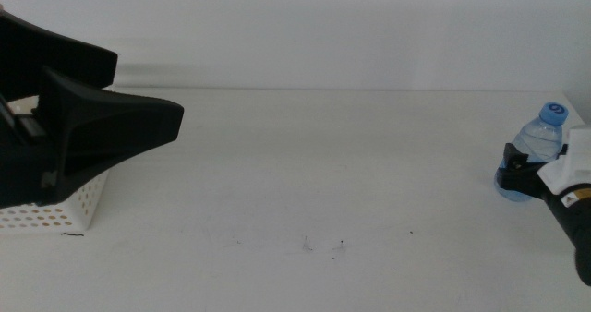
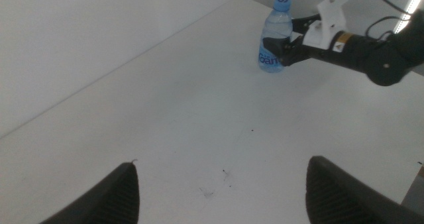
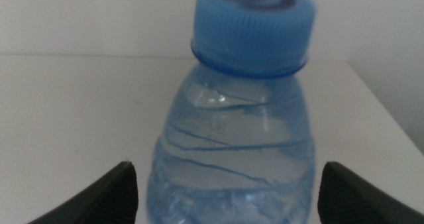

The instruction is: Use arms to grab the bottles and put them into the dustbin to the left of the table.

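1. Middle view: the right gripper reaches in from the right edge of the table, its jaws around the lower body of the upright water bottle, whose blue cap rises above them. Whether they press the bottle cannot be told here. The left gripper hangs over the dustbin, jaws apart, holding nothing.
2. Left wrist view: the left gripper is spread wide over bare table; the water bottle stands well ahead of it, flanked by the right gripper.
3. Right wrist view: the water bottle fills the space between the right gripper's spread jaws, centred, with a gap on both sides.
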`<action>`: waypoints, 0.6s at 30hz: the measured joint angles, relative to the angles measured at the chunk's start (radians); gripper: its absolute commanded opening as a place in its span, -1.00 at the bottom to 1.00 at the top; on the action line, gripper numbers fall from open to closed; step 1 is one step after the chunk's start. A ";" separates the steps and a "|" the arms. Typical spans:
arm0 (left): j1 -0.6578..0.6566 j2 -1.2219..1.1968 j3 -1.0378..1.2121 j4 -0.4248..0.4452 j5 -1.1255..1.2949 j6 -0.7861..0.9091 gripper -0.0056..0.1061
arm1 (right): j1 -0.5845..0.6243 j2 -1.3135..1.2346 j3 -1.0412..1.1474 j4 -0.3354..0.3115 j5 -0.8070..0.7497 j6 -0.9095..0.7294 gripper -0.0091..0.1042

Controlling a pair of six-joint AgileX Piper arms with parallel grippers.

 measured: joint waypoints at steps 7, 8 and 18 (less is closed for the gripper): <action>0.000 0.000 0.000 0.000 0.000 0.000 0.56 | 0.000 0.147 -0.122 0.027 0.000 -0.012 0.71; 0.000 0.000 0.000 0.000 0.000 0.000 0.56 | 0.000 0.164 -0.138 0.029 0.000 -0.012 0.65; 0.000 0.000 0.000 0.000 0.000 0.000 0.56 | 0.009 0.197 -0.249 -0.202 0.094 0.063 -0.89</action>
